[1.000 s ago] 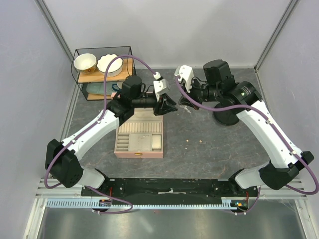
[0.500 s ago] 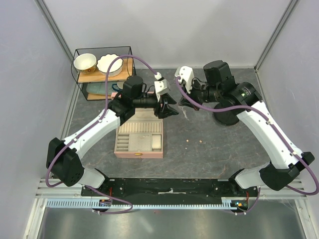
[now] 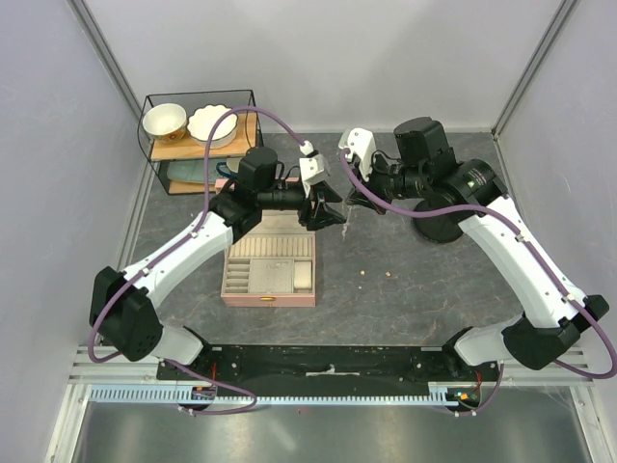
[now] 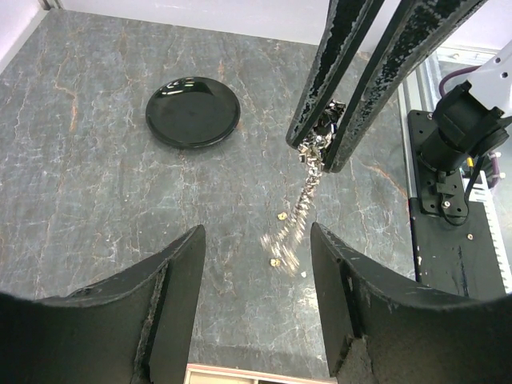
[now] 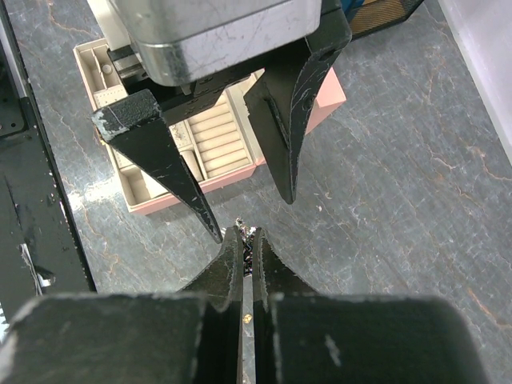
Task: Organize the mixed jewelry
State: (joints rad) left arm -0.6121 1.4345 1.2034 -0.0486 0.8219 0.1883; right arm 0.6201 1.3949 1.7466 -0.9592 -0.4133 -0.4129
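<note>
A thin silvery chain [image 4: 310,172] hangs above the grey table, its top end pinched in my right gripper [image 5: 249,236], which is shut on it. Its lower part is blurred in the left wrist view. My left gripper [image 4: 256,304] is open and holds nothing, and it faces the chain from a short distance. In the right wrist view its black fingers [image 5: 189,182] stand on either side just beyond my right fingertips. From above, the two grippers [image 3: 330,214] [image 3: 351,199] nearly meet. Two tiny gold beads [image 4: 274,262] [image 4: 282,215] lie on the table under the chain.
The open pink box [image 3: 270,270] with ribbed slots lies just below my left gripper. A black round disc [image 4: 193,110] sits at the right, partly under my right arm. A wire shelf [image 3: 154,159] holding two bowls stands at the back left.
My left gripper's jaws have spread wider and its tips have edged a little right toward the hanging chain. The right arm holds its place with the chain.
</note>
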